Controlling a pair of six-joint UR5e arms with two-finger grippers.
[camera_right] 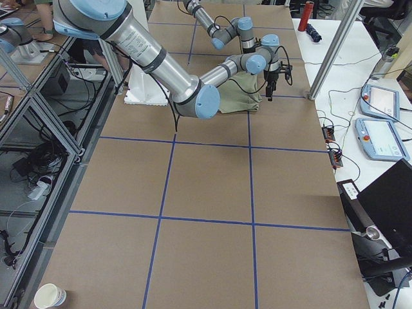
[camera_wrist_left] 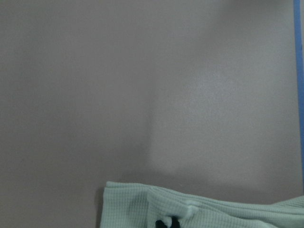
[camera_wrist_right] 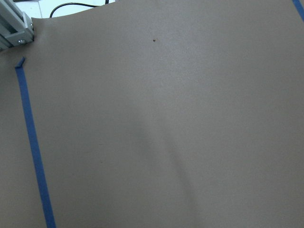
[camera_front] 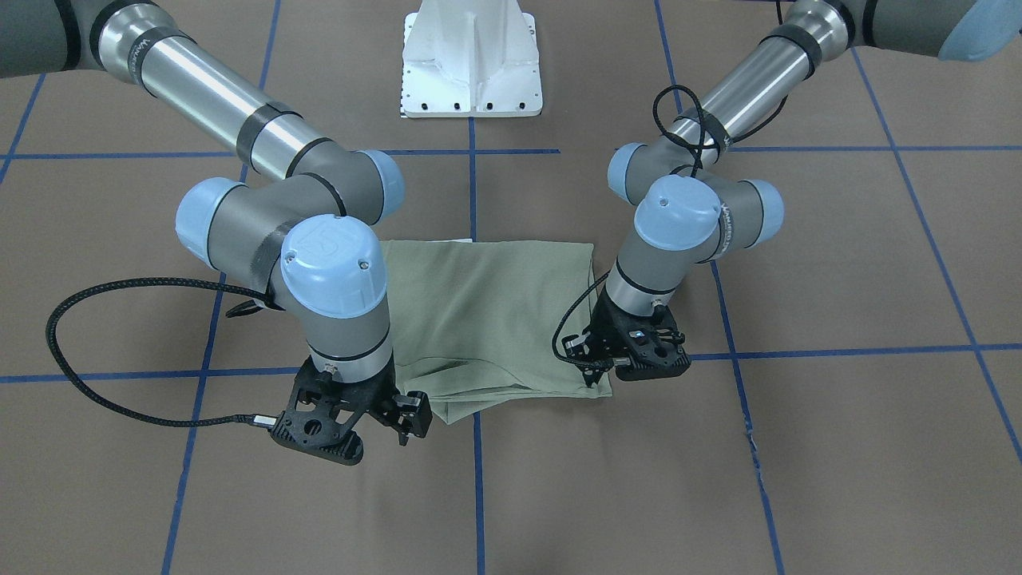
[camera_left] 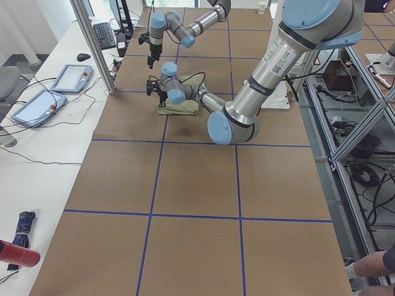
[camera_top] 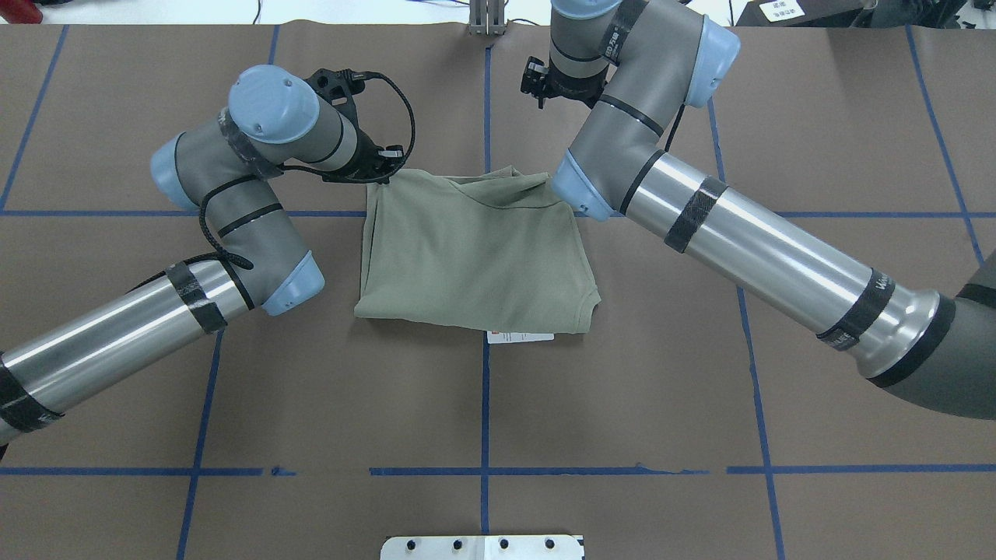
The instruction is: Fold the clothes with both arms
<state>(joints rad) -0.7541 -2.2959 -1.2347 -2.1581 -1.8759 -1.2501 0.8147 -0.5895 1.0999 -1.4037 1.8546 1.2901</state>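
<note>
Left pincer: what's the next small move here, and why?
Probably open the left pincer and lift it straight up. It looks pinched on the far corner of the shirt, which lies folded flat on the table. The right pincer hangs raised, off the cloth, and its wrist view shows only bare table.
</note>
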